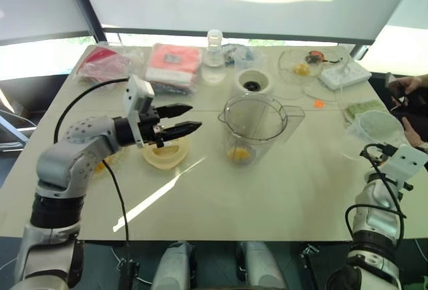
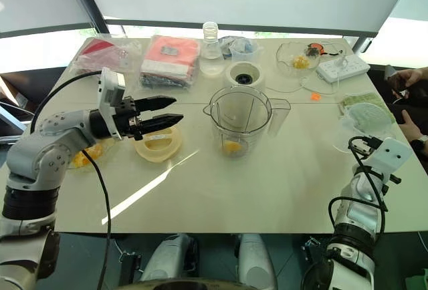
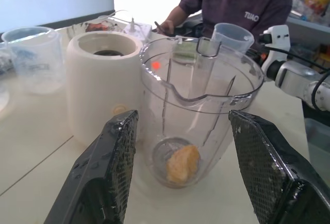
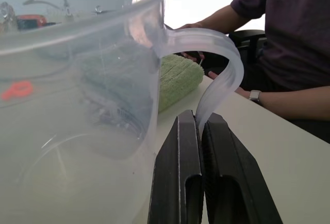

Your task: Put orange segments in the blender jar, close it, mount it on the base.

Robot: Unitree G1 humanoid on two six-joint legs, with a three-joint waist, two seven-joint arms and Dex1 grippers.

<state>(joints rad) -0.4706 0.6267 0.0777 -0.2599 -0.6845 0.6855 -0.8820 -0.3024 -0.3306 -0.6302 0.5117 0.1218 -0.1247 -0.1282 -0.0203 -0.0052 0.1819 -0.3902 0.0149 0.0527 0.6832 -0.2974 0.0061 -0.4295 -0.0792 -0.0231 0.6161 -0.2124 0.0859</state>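
The clear blender jar [image 1: 254, 124] stands open at the table's middle with one orange segment [image 3: 181, 164] on its bottom. Behind it sits the white base [image 1: 253, 81] with its dark socket. More orange segments lie in a clear bowl [image 1: 301, 68] at the back right and on a dish [image 2: 83, 156] under my left forearm. My left gripper [image 1: 184, 119] is open and empty, level, pointing at the jar from its left, above a cream lid [image 1: 166, 152]. My right gripper [image 4: 198, 118] is shut on the thin handle of a translucent cup [image 1: 373, 128] at the table's right edge.
A glass flask [image 1: 214, 49], red packets [image 1: 174, 64] and a white power strip [image 1: 344, 73] line the back. A green cloth [image 1: 364, 108] and a tiny orange square [image 1: 319, 103] lie right of the jar. A person [image 1: 409, 96] sits at the right edge.
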